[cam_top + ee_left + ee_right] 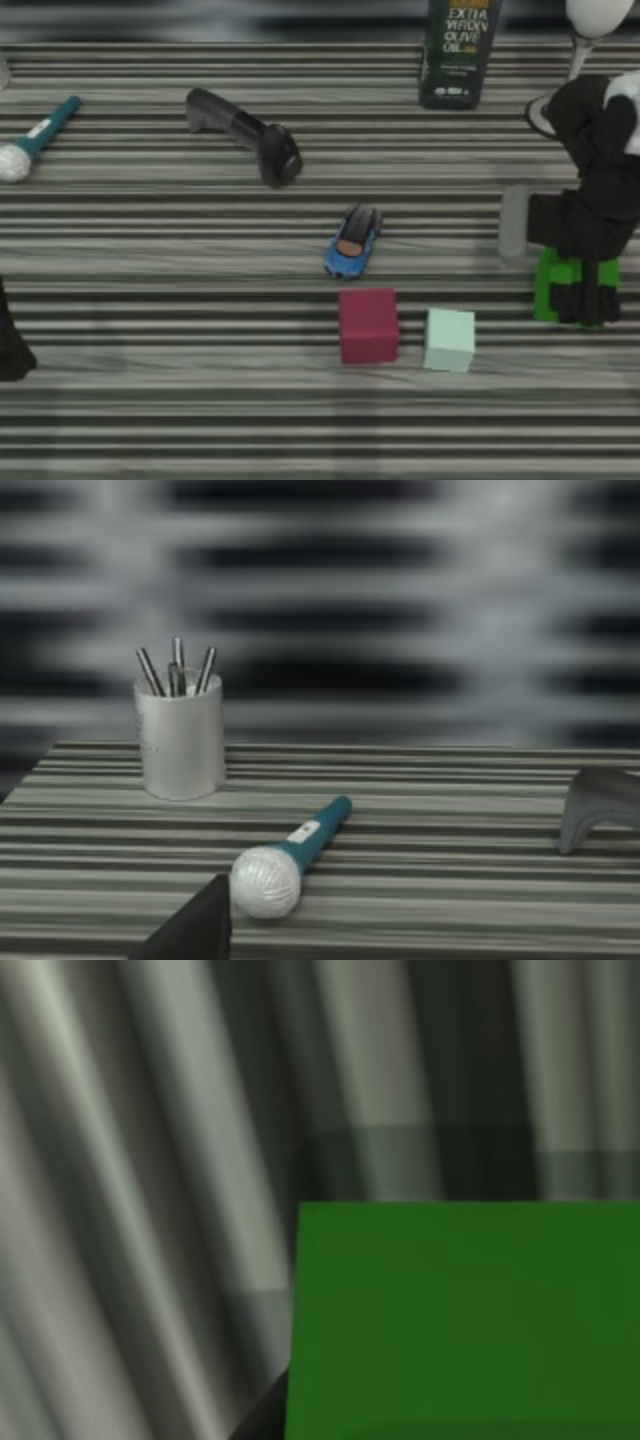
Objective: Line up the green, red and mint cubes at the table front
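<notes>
From above, the striped counter (pixel 200 400) carries the red cube (pixel 368 325) near its middle, a useful mark for placing everything else. The mint cube (pixel 449 340) sits just to the red cube's right, a narrow gap between them. Well to the right of the red cube lies the green cube (pixel 562 288), mostly covered by the right hand (pixel 583 297), whose dark fingers straddle it and seem to grip its sides (only green edges show around them). A blue toy car (pixel 353 242) rests just behind the red cube, tilted on a diagonal. Farther back and to the left of the red cube lies a black handheld scanner (pixel 247 134), and far to the left a teal microphone (pixel 35 139). Behind and to the right of the red cube stands a dark olive oil bottle (pixel 459 52), upright. The left arm (pixel 12 345) is parked at the counter's left edge, level with the red cube; I cannot tell how its hand stands.

The left wrist view shows a white cup (pixel 181 738) standing upright, holding several grey pens (pixel 178 670) that lean against its rim. The microphone (pixel 283 863) lies near it.

The right wrist view is filled largely by the green cube (pixel 465 1320) on the stripes.
</notes>
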